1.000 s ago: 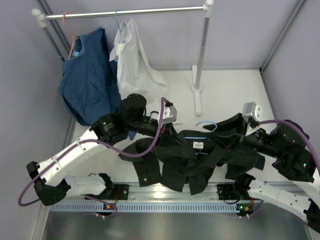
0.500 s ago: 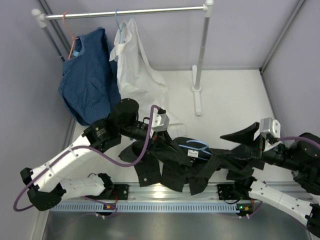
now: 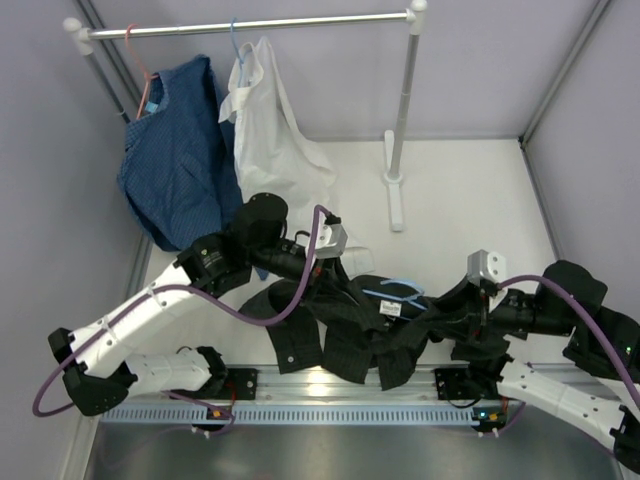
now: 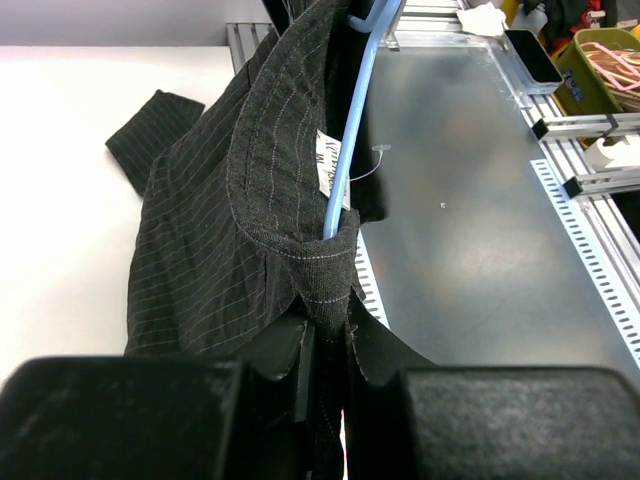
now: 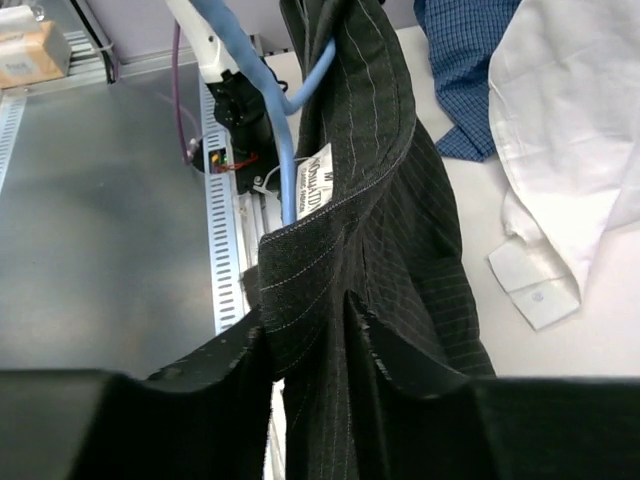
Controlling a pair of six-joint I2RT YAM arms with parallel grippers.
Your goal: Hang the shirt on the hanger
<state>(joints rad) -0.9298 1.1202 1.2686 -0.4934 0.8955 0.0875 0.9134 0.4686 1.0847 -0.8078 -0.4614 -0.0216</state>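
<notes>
The black pinstriped shirt (image 3: 350,340) lies crumpled at the table's near middle, its collar lifted between my two arms. The light-blue wire hanger (image 3: 400,292) sits inside the collar, its hook poking out on top. In the left wrist view my left gripper (image 4: 335,335) is shut on the collar edge of the shirt (image 4: 220,200), with the hanger (image 4: 358,110) running up from the neck beside the label. From the other side, my right gripper (image 5: 305,345) is closing on a collar fold of the shirt (image 5: 400,200), and the hanger (image 5: 285,150) rises just behind it.
At the back, a clothes rack (image 3: 260,24) carries a blue shirt (image 3: 175,160) on a pink hanger (image 3: 143,70) and a white shirt (image 3: 270,130) on a blue hanger (image 3: 235,45). The rack's right post (image 3: 396,190) stands mid-table. A metal rail (image 3: 330,385) borders the near edge.
My right gripper let go of the shirt, swung out to the right, then came back in and began closing on the collar. The left arm shifted slightly, still gripping.
</notes>
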